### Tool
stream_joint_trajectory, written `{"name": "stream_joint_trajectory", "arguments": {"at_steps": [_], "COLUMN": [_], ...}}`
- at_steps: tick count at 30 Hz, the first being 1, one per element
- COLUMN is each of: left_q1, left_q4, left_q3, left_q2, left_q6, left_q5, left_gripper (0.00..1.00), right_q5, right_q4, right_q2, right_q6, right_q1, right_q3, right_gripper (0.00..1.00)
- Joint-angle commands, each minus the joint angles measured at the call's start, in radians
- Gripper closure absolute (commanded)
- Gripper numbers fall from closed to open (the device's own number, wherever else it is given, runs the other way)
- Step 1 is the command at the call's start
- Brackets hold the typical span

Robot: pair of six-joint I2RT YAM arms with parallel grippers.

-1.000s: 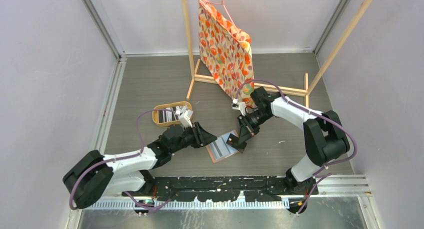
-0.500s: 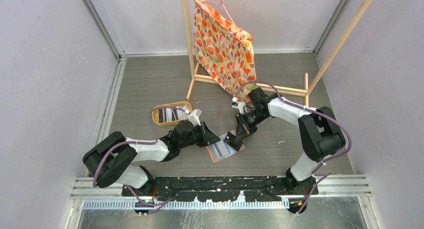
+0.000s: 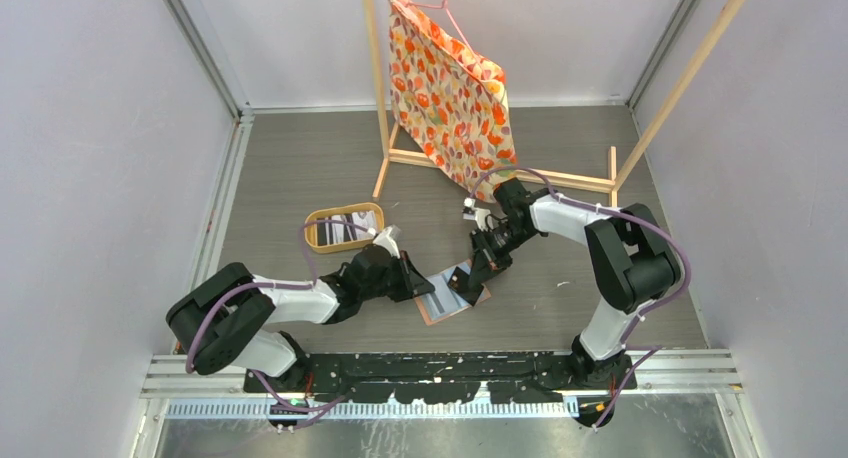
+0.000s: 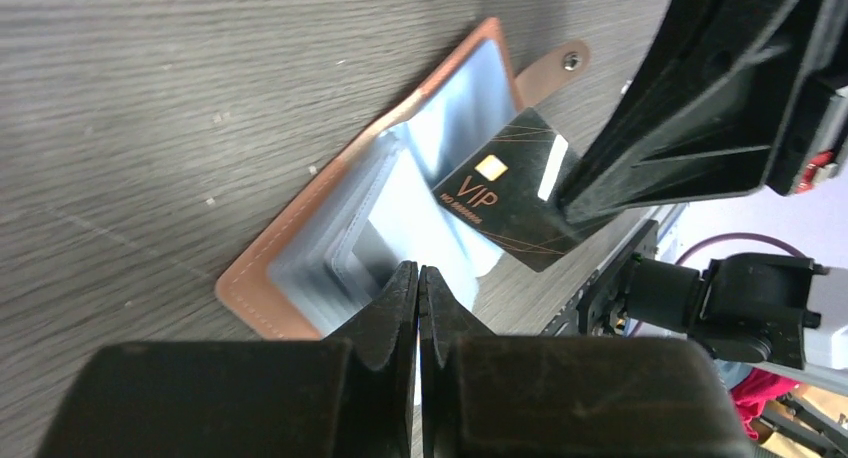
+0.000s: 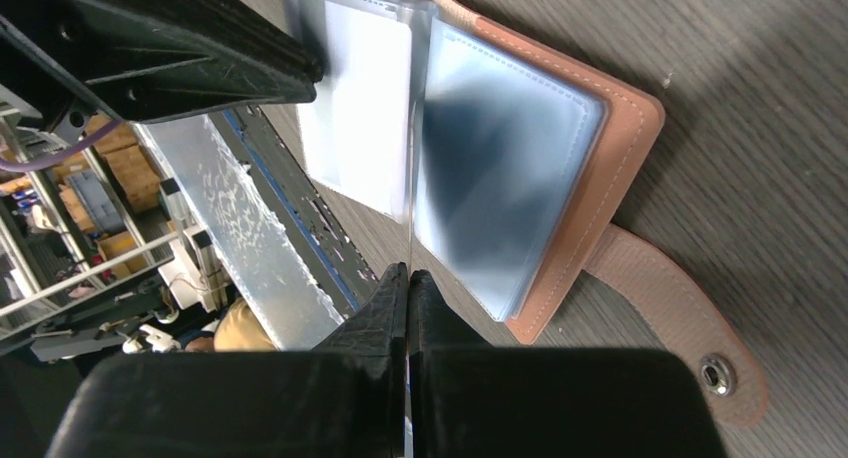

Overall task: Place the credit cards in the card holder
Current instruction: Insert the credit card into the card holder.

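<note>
Counter [image 3: 300,168]: card holder [image 4: 300,248] lay open.
R fingers [image 5: 388,313]: clamped black card [image 4: 505,193], edge-on over sleeves [image 5: 500,168].
L fingers [image 4: 395,313]: closed by sleeve edge, hold unclear.

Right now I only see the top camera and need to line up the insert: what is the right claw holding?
Observer: A black card marked VIP, pinched in the right claw.
Operator: How do the card holder sleeves sit?
Observer: The clear sleeves are fanned up; the card is not in one yet.
Operator: And the left claw?
Observer: Shut at the sleeves' edge; whether it pinches one, I cannot tell.
</note>
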Motion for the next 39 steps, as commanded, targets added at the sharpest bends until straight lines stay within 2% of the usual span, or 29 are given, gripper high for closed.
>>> {"name": "stream_joint_trajectory", "arguments": {"at_steps": [1,9,15,25,33,39], "left_q1": [-0.005,-0.005,-0.005,-0.005,-0.005,-0.005], "left_q4": [-0.094,-0.223,-0.267,-0.229,-0.224,-0.128], "left_q3": [0.018,0.008,-0.009,-0.011,-0.024,-0.025], "left_q2": [-0.034,-0.100,-0.146,-0.133,-0.200,-0.188], "left_q6": [-0.036,-0.045,-0.054,-0.054,-0.035,-0.022], "left_q5": [-0.042,-0.084,-0.103,-0.090,-0.098,-0.068], "left_gripper": [0.98,0.99,0.99,0.99,0.99,0.99], "right_q5": [-0.048,-0.044,-0.111,-0.062,-0.033,-0.055], "right_q4": [0.013,0.025,0.031,0.030,0.029,0.040], "right_q2": [0.023,-0.038,-0.001,0.042,0.049,0.020], "right_q6": [0.021,0.017,0.028,0.040,0.041,0.042], "right_q1": [0.006,-0.003,-0.004,-0.004,-0.004,-0.015], "right_q3": [0.025,0.017,0.020,0.026,0.029,0.027], "right_gripper": [0.99,0.99,0.99,0.99,0.99,0.99]}}
